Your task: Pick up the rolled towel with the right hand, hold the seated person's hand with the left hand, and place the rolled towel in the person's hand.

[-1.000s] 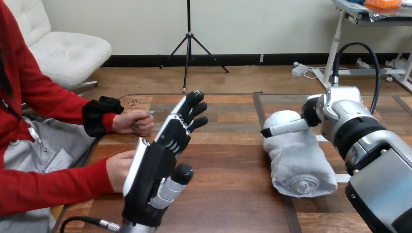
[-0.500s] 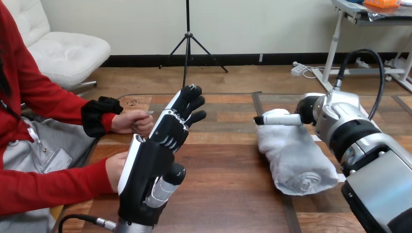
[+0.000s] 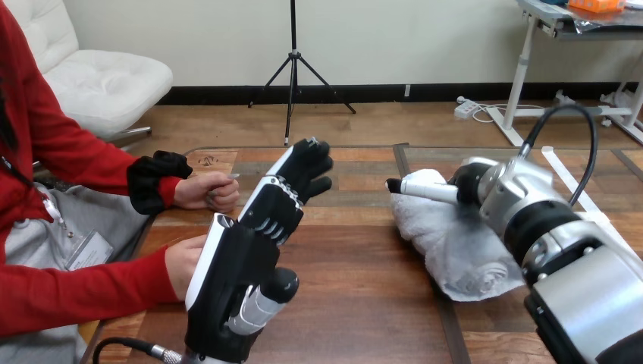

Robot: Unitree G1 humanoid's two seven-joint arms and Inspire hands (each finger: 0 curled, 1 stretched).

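The rolled towel (image 3: 455, 246) is lying on the wooden table (image 3: 356, 303), at the 3 o'clock side of the head view. Its long axis is running from 11 o'clock to 5 o'clock, with the spiral end facing 5 o'clock.

The right hand (image 3: 436, 189) is sitting over the towel's 11 o'clock end, with the silver forearm coming in from 4 o'clock. The wrist is hiding the contact area. It cannot be determined whether this hand is closed on the towel or only resting against it.

The left hand (image 3: 239, 265) is standing raised above the table at the 7 o'clock side of the view, open and holding nothing. Its fingers (image 3: 303, 171) are extending straight toward 1 o'clock, and its thumb is pointing toward 2 o'clock.

The person's nearer hand (image 3: 184, 262) is lying at the table's edge, at 9 o'clock from the left hand's palm. The white shell is overlapping it. It cannot be determined whether the two are touching, and the left hand is not curling round it.

The person's farther hand (image 3: 208, 191) is resting curled on the table at 9 o'clock from the left hand's fingers, apart from them. Both of the person's hands are well apart from the towel.
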